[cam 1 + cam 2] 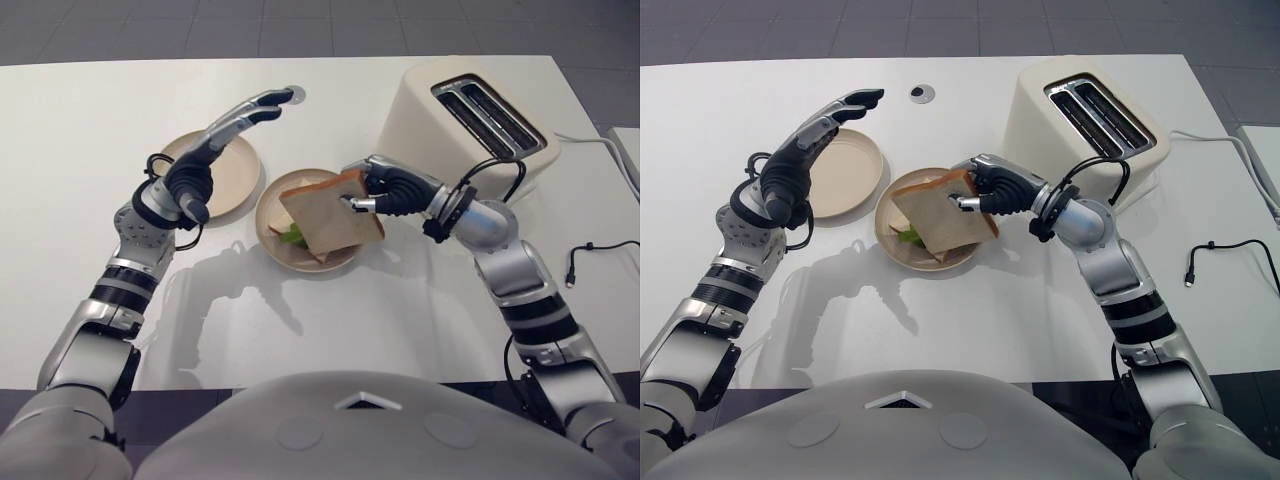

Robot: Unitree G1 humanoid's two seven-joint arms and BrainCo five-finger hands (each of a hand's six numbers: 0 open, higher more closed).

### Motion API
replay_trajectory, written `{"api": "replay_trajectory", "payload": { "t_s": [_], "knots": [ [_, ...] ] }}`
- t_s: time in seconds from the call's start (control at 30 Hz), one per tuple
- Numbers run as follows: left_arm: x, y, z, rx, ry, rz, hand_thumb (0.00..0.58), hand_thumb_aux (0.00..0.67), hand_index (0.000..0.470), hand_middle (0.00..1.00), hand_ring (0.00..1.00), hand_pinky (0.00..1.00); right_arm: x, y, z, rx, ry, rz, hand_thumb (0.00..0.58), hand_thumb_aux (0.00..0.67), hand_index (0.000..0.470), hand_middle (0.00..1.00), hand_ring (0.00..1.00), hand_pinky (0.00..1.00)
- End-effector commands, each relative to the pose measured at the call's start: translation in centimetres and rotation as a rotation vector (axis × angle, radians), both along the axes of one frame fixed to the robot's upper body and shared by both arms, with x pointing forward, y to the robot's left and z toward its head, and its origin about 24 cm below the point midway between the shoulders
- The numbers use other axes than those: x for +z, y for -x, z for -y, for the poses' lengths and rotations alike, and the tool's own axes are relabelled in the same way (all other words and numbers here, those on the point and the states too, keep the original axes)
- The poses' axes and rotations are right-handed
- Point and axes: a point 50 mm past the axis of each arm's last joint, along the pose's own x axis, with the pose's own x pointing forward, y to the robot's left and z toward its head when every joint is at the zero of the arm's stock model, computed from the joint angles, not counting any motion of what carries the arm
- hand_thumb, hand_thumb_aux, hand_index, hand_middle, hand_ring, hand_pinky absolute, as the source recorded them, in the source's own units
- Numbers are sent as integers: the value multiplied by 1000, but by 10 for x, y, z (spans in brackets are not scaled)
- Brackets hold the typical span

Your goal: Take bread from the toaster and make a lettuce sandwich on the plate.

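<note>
Setting: indoor test station, likely a lab. Indicators: plain white table (pixel 400 330), grey tiled floor (pixel 300 25), loose cables (pixel 590 245) near a toaster (pixel 440 110).

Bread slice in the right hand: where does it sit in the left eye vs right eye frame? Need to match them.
Left eye view: bread slice about mid-width, just above mid-height, over the plate, held by the right hand.
Right eye view: bread slice a little left of mid-width, same height.
Shared landmark: toaster, up and to the right of the slice in both.

Head stereo pair, down onto table (pixel 420 330)
</note>
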Motion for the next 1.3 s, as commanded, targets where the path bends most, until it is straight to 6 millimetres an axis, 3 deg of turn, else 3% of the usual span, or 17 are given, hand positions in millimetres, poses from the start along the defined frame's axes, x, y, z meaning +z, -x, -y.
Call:
{"api": "replay_trajectory", "payload": {
  "t_s": [0.03, 0.23, 0.5, 0.53, 0.57, 0.6, 0.83, 1.07, 1.1, 1.13, 1.23, 1.3],
  "knots": [
    [-9, 0, 5, -21, -67, -40, 0, 0, 0, 0, 0, 0, -6, -10, -8, 46, 136, -19, 580, 670, 470, 1000, 1000, 1000],
    [-13, 1, 11, -42, -89, -58, 0, 0, 0, 0, 0, 0, -28, -26, -27, 107, 349, -38, 580, 670, 470, 1000, 1000, 1000],
    [-42, 9, 23, -115, -253, -143, 0, 0, 0, 0, 0, 0, -57, -48, -43, 127, 645, 104, 580, 670, 470, 1000, 1000, 1000],
    [-47, 11, 24, -126, -284, -155, 0, 0, 0, 0, 0, 0, -58, -50, -43, 124, 660, 128, 559, 544, 382, 1000, 1000, 1000],
    [-51, 13, 24, -136, -314, -165, 0, 0, 0, 0, 0, 0, -59, -52, -43, 115, 663, 146, 36, 21, 15, 1000, 1000, 1000],
    [-54, 15, 25, -141, -338, -168, 0, 0, 0, 0, 0, 0, -59, -52, -43, 107, 654, 163, 0, 0, 0, 988, 988, 988],
    [-99, 39, 24, -230, -731, -261, 0, 0, 0, 0, 0, 0, -49, -56, -38, 25, 520, 246, 0, 0, 0, 882, 882, 882],
    [-109, 44, 31, -256, -759, -265, 0, 0, 0, 0, 0, 0, -25, -57, -33, -89, 322, 340, 0, 0, 0, 843, 843, 843],
    [-110, 43, 32, -251, -763, -266, 0, 0, 0, 0, 0, 0, -18, -59, -30, -133, 263, 347, 0, 0, 0, 820, 820, 820],
    [-112, 43, 32, -244, -767, -269, 0, 0, 0, 0, 0, 0, -8, -63, -24, -200, 165, 346, 0, 0, 0, 663, 663, 663],
    [-111, 31, 38, -190, -733, -256, 0, 0, 0, 0, 0, 0, 14, -65, -8, -332, -129, 302, 0, 0, 0, 635, 635, 635],
    [-97, 25, 48, -163, -637, -199, 0, 0, 0, 0, 0, 0, 24, -61, 1, -357, -303, 254, 0, 0, 0, 624, 624, 624]
  ]
}}
